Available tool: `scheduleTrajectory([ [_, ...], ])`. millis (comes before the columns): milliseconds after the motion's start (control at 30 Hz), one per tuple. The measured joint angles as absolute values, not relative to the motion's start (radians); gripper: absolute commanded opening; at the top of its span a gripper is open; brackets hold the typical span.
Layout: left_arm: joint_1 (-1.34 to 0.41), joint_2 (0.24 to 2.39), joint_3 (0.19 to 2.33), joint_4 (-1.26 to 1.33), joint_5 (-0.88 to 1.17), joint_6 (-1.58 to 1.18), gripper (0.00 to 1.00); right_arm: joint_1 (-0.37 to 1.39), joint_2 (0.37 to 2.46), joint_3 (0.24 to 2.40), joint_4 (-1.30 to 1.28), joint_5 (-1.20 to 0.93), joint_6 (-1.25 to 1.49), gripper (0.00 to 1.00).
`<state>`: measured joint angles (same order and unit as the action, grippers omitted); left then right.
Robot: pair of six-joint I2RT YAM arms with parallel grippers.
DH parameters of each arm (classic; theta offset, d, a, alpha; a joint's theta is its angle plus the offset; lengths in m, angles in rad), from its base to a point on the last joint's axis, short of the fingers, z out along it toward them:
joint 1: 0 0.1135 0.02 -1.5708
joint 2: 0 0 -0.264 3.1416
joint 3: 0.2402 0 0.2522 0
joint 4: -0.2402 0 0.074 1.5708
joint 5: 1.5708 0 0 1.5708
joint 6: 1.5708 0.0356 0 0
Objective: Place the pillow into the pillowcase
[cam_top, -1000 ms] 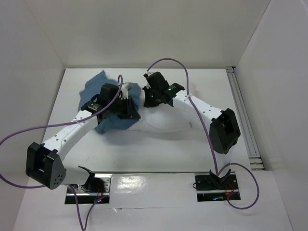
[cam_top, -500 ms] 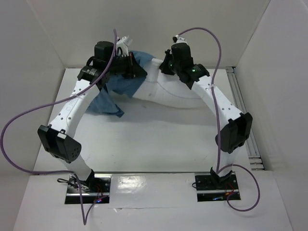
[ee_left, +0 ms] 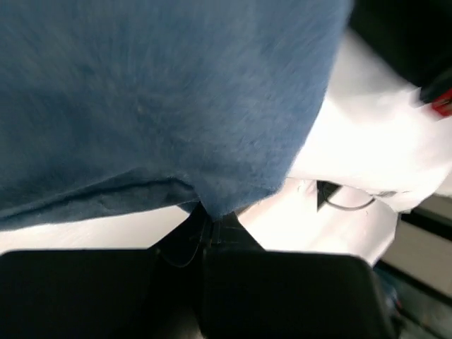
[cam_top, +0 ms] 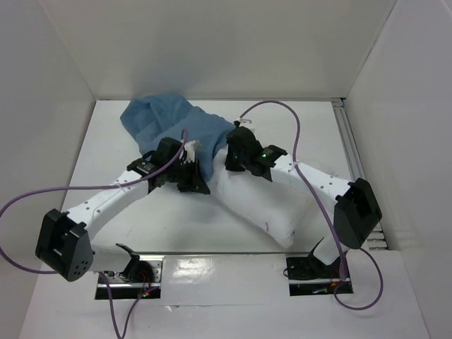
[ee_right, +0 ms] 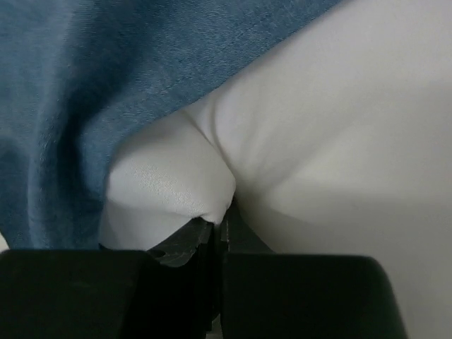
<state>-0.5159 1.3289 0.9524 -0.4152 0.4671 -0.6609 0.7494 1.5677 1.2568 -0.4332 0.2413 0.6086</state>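
Note:
The dusty-blue pillowcase (cam_top: 166,121) lies bunched at the back left of the table, and its near part covers the far end of the white pillow (cam_top: 263,203). The pillow stretches diagonally toward the front right. My left gripper (cam_top: 198,182) is at the pillowcase's near edge. In the left wrist view it (ee_left: 212,215) is shut on a fold of the pillowcase (ee_left: 162,99). My right gripper (cam_top: 233,154) sits where blue cloth meets pillow. In the right wrist view it (ee_right: 224,215) is shut on a pinch of the pillow (ee_right: 318,141), beside the pillowcase (ee_right: 92,85).
White walls close in the table on the left, back and right. A metal rail (cam_top: 357,169) runs along the right edge. Purple cables (cam_top: 42,194) loop off both arms. The arm bases (cam_top: 314,272) stand at the near edge.
Half a second ago both arms held the cloth and pillow raised toward the back wall. They have since come down and forward, and the pillow lies on the table with its far end under blue cloth.

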Motion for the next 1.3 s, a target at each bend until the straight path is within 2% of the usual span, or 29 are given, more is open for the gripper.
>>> scheduleTrajectory([
  [33, -0.513, 1.317, 0.965, -0.436, 0.45, -0.658, 0.01, 0.753, 1.573, 1.248, -0.418, 0.228, 0.619, 0.0],
  [67, -0.508, 1.304, 0.992, -0.466, 0.427, -0.652, 0.14, 0.757, 1.572, 1.248, -0.404, 0.224, 0.622, 0.0],
  [167, -0.485, 1.294, 1.13, -0.545, 0.371, -0.613, 0.37, 0.766, 1.558, 1.25, -0.366, 0.226, 0.632, 0.0],
  [200, -0.48, 1.297, 1.185, -0.569, 0.368, -0.6, 0.52, 0.767, 1.558, 1.25, -0.354, 0.224, 0.633, 0.09],
  [267, -0.476, 1.303, 1.295, -0.607, 0.361, -0.573, 0.65, 0.776, 1.559, 1.251, -0.345, 0.214, 0.642, 0.35],
  [300, -0.475, 1.312, 1.35, -0.629, 0.359, -0.562, 0.65, 0.783, 1.559, 1.253, -0.349, 0.213, 0.645, 0.62],
  [400, -0.472, 1.353, 1.498, -0.674, 0.336, -0.525, 0.65, 0.81, 1.555, 1.284, -0.39, 0.237, 0.626, 0.82],
  [433, -0.471, 1.374, 1.539, -0.685, 0.323, -0.516, 0.65, 0.821, 1.551, 1.301, -0.412, 0.261, 0.622, 0.84],
  [600, -0.491, 1.536, 1.786, -0.775, 0.32, -0.478, 0.69, 0.851, 1.477, 1.364, -0.598, 0.469, 0.638, 0.86],
  [700, -0.556, 1.678, 1.949, -0.784, 0.312, -0.463, 0.73, 0.756, 1.405, 1.354, -0.708, 0.503, 0.659, 0.89],
  [767, -0.581, 1.784, 2.058, -0.794, 0.208, -0.421, 0.74, 0.643, 1.327, 1.317, -0.757, 0.492, 0.675, 0.91],
  [967, -0.606, 2.087, 2.269, -0.869, -0.11, -0.343, 0.76, 0.13, 1.03, 1.123, -0.774, 0.261, 0.69, 0.95],
  [1133, -0.647, 2.179, 2.271, -0.921, -0.247, -0.3, 0.76, -0.094, 0.96, 0.935, -0.76, -0.022, 0.686, 0.95],
  [1200, -0.661, 2.189, 2.278, -0.92, -0.284, -0.286, 0.64, -0.14, 0.968, 0.855, -0.747, -0.115, 0.685, 0.95],
  [1267, -0.67, 2.193, 2.285, -0.918, -0.306, -0.28, 0.5, -0.151, 0.981, 0.795, -0.712, -0.186, 0.684, 0.91],
  [1300, -0.673, 2.193, 2.285, -0.918, -0.315, -0.276, 0.34, -0.151, 0.988, 0.772, -0.686, -0.216, 0.683, 0.82],
])
